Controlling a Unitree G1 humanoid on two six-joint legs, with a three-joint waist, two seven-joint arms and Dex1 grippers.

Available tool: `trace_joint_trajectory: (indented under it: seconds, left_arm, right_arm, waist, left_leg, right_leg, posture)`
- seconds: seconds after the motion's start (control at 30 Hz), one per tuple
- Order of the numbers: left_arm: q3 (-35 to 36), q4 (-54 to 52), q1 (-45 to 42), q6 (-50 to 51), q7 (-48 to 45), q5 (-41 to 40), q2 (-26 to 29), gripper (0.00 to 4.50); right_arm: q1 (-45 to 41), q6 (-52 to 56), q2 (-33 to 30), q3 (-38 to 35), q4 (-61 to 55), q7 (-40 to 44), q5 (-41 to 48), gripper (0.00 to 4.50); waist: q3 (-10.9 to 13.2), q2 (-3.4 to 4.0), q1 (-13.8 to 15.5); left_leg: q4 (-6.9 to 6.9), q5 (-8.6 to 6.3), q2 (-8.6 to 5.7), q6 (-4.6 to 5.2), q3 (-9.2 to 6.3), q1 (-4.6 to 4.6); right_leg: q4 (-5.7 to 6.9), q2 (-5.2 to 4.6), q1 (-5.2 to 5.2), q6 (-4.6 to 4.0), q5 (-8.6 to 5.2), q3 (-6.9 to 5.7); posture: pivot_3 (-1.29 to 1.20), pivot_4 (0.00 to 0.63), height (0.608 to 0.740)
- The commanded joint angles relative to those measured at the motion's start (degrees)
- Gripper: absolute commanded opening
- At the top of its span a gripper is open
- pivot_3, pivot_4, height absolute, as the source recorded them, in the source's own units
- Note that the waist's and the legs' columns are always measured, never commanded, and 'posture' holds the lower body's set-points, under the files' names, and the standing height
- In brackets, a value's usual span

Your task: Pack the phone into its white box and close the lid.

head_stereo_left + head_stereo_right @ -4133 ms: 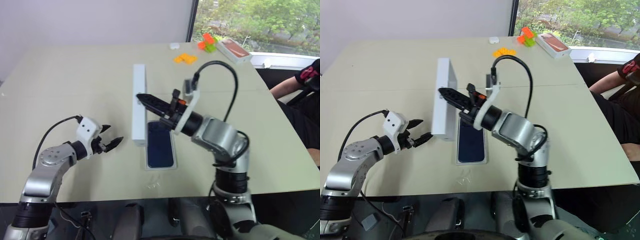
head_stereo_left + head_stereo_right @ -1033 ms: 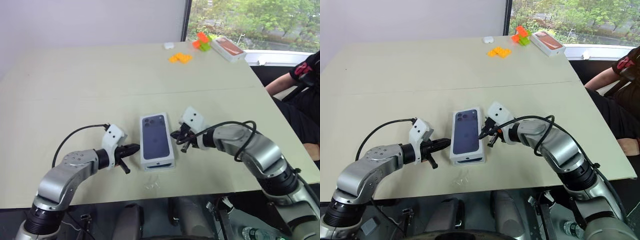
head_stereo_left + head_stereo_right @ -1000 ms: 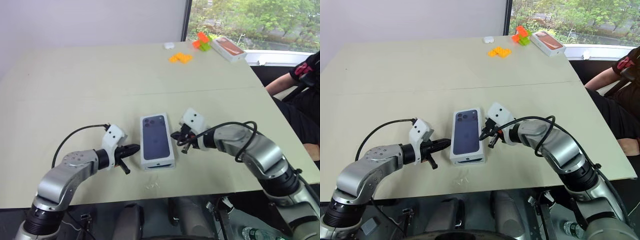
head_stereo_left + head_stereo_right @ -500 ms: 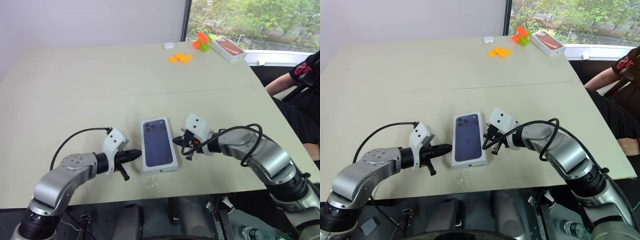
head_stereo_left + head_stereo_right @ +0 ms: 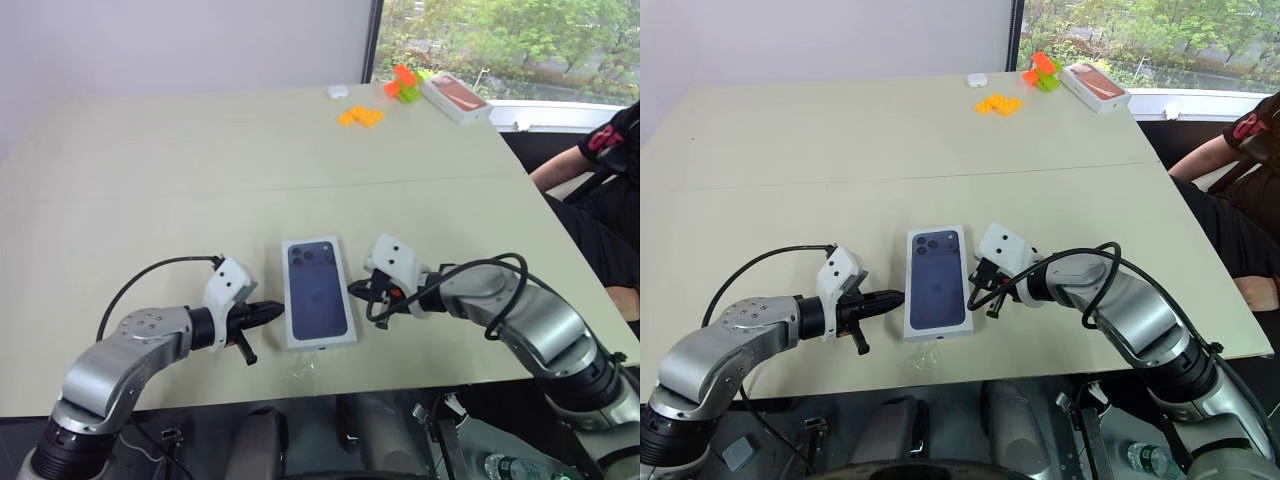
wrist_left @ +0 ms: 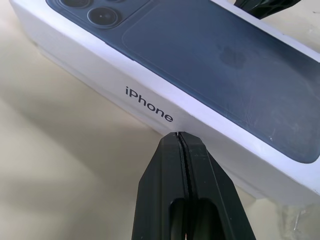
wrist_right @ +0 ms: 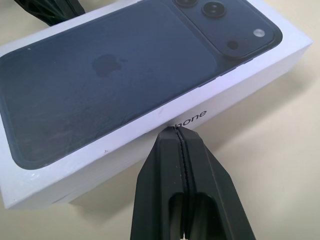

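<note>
Both claws are clenched empty — left claw and right claw flank the lid seated on the counter — so nudge evenly, squaring it without tipping.

The lid is seen seated flat and closed, its dark blue phone picture facing up with the printed camera cluster at the end away from the worktop's near edge. White side walls are shown, with lettering printed along one long side. It is set near the worktop's near edge, roughly midway along it.
</note>
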Motion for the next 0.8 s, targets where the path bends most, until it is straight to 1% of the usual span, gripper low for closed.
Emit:
trace_joint_trajectory:
  seconds: [0.03,0.23,0.47,0.67,0.73,0.8]
  left_arm:
    - [-0.19,-3.45,-0.10,-1.03,-1.52,-2.31,0.11,0.05]
    - [-1.75,-2.01,0.03,-2.20,-1.04,0.06,0.63,0.05]
    - [-0.94,-1.02,1.53,-3.21,-1.46,0.55,1.27,0.05]
    - [5.64,-0.43,2.16,-1.36,-1.87,-4.31,1.20,0.05]
    - [10.20,1.05,0.16,-0.28,-1.00,-7.42,0.48,0.05]
    - [12.44,2.80,-2.19,-0.40,0.43,-8.37,-0.39,0.05]
  right_arm:
    - [0.37,-1.77,0.80,1.31,-2.45,1.74,0.71,0.00]
    - [0.58,-1.91,0.72,1.72,-2.17,1.88,-0.32,0.00]
    - [1.20,-3.00,-1.16,1.48,-2.32,2.51,-2.04,0.00]
    - [2.00,-6.70,-5.81,-3.01,-2.35,5.53,-2.09,0.00]
    - [3.25,-8.74,-8.42,-6.95,-3.95,8.73,0.08,0.00]
    - [4.01,-9.23,-9.32,-9.82,-5.29,10.90,2.61,0.00]
  waist:
    - [0.00,0.00,-0.01]
    - [0.00,0.00,-0.07]
    - [-0.01,-0.01,-0.09]
    - [-0.01,-0.01,0.05]
    - [-0.01,-0.01,0.22]
    - [-0.02,-0.02,0.37]
  left_leg:
    - [0.00,0.00,0.00,0.00,0.00,0.00]
    - [0.00,0.00,0.00,0.00,0.00,0.01]
    - [0.00,0.00,0.00,0.00,0.00,0.01]
    - [0.05,0.00,-0.01,0.00,0.01,0.02]
    - [0.06,0.00,-0.01,0.00,0.02,0.04]
    - [0.08,0.00,-0.02,0.00,0.03,0.03]
  right_leg:
    - [0.00,0.00,0.00,0.00,0.00,0.00]
    - [0.00,0.01,0.00,-0.01,0.00,0.00]
    - [0.01,0.01,0.00,-0.05,0.03,0.01]
    - [0.01,0.00,0.04,0.03,-0.03,0.00]
    - [0.02,0.00,0.07,0.10,-0.07,-0.01]
    - [0.02,0.01,0.09,0.11,-0.07,-0.08]
  posture:
    - [0.00,0.150,0.740]
    - [0.00,0.150,0.740]
    - [0.00,0.150,0.740]
    - [0.00,0.150,0.740]
    - [0.00,0.150,0.740]
    - [0.00,0.150,0.740]
